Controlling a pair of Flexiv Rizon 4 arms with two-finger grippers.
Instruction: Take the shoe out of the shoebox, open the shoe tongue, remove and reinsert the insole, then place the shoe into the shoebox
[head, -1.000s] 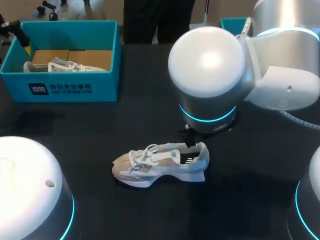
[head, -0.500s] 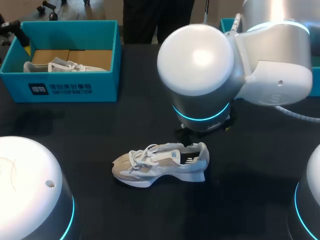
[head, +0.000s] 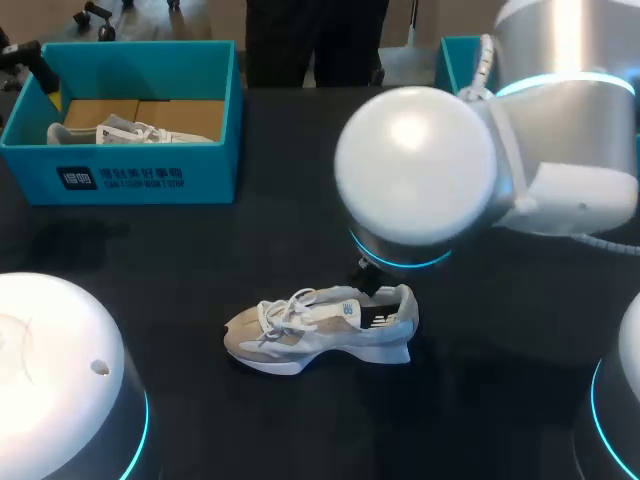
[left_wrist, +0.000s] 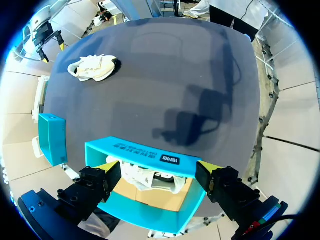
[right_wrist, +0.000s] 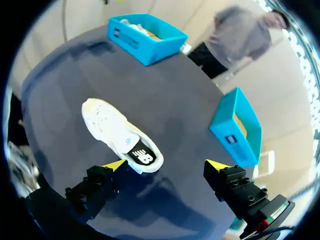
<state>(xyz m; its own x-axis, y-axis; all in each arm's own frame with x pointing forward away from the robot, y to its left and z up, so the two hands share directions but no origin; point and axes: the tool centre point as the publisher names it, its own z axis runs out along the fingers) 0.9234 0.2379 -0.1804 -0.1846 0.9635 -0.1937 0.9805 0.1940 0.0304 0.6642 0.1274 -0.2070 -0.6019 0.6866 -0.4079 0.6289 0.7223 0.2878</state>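
**Supervisor:** Report shoe position.

**Operator:** I see the shoe (head: 320, 330) resting on its sole on the table (head: 250, 240), well apart from the shoebox (head: 130, 175). Its toe points toward my left side.

**Supervisor:** Gripper status?

**Operator:** My right gripper (right_wrist: 166, 165) hangs above the shoe's heel, fingers apart, holding nothing. My left gripper (left_wrist: 159, 167) hangs over the shoebox, fingers apart. A second shoe (left_wrist: 150, 177) lies inside the shoebox on brown cardboard. Another blue box (right_wrist: 237, 127) stands near the table's far right edge.

Open table (head: 250, 250) lies all around the shoe (head: 320, 328), except at its heel, where the right arm (head: 420, 170) hangs close above.
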